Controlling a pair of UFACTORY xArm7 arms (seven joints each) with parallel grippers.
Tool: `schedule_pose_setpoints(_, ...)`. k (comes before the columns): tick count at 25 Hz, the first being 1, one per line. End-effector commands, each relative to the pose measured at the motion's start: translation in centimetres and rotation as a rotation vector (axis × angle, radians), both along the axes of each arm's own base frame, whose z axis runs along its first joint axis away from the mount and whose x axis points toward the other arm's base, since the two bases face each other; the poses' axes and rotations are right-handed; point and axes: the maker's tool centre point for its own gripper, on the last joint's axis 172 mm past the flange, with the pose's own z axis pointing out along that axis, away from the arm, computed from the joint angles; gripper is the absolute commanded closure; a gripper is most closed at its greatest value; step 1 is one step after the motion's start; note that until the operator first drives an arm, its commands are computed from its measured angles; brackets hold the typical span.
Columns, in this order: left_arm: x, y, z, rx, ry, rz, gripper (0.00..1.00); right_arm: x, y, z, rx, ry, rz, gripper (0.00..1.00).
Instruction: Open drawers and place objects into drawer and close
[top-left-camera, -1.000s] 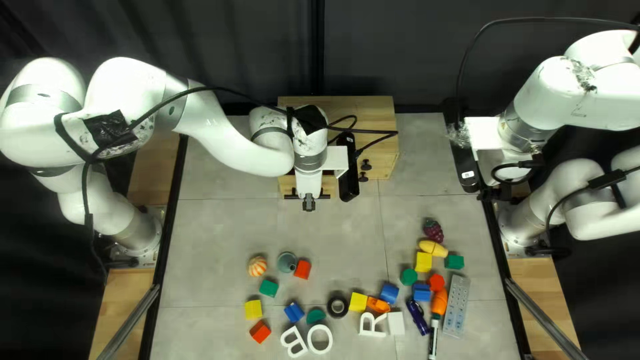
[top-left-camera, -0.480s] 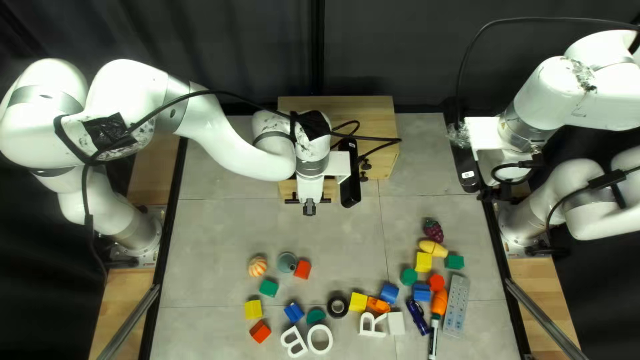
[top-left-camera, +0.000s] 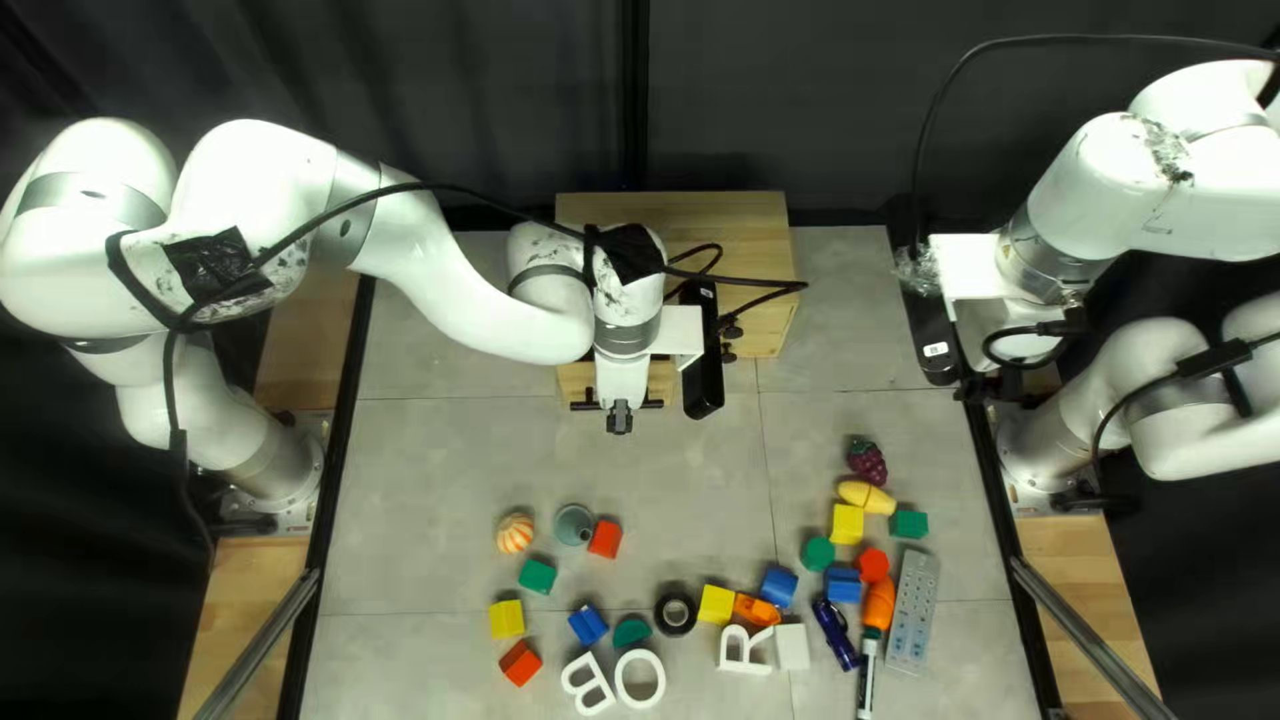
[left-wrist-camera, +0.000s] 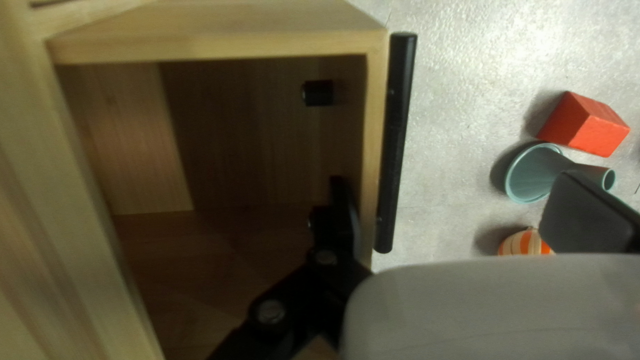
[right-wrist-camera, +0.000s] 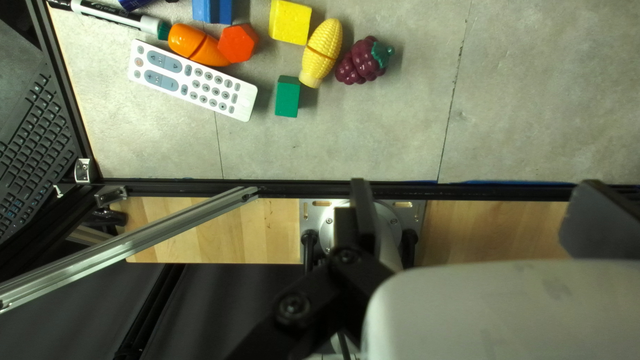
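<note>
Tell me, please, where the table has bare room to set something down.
In the top left view, bare patches lie between the cabinet and the grapes, and left of the striped pumpkin. It is crowded around the remote and the white R.

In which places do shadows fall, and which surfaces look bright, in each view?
Left wrist view: drawer inside mostly dark, soft shadow beside red block. Right wrist view: small shadow beside green block. Top left view: curtain dark, left arm's white shell bright.
</note>
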Motion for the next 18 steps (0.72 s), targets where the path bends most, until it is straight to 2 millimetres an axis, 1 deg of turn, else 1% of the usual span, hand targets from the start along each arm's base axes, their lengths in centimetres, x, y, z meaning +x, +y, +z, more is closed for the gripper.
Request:
schedule_pose_setpoints(1, -0.2, -0.3, 0.0, -0.002, -0.001, -0.001, 0.00, 0.0, 0.0, 0.0, 0.000, 0.000, 0.000, 0.00)
schedule_pose_setpoints(8, -0.3, -0.8, -0.2, -0.003, 0.000, -0.005, 0.00, 0.0, 0.0, 0.0, 0.000, 0.000, 0.000, 0.00)
schedule_pose_setpoints(13, -0.1, -1.1, 0.4, 0.001, -0.001, -0.008, 0.00, 0.0, 0.0, 0.0, 0.000, 0.000, 0.000, 0.00)
schedule_pose_setpoints(18, 0.0, -1.5, 0.5, 0.004, 0.001, -0.009, 0.00, 0.0, 0.0, 0.0, 0.000, 0.000, 0.000, 0.00)
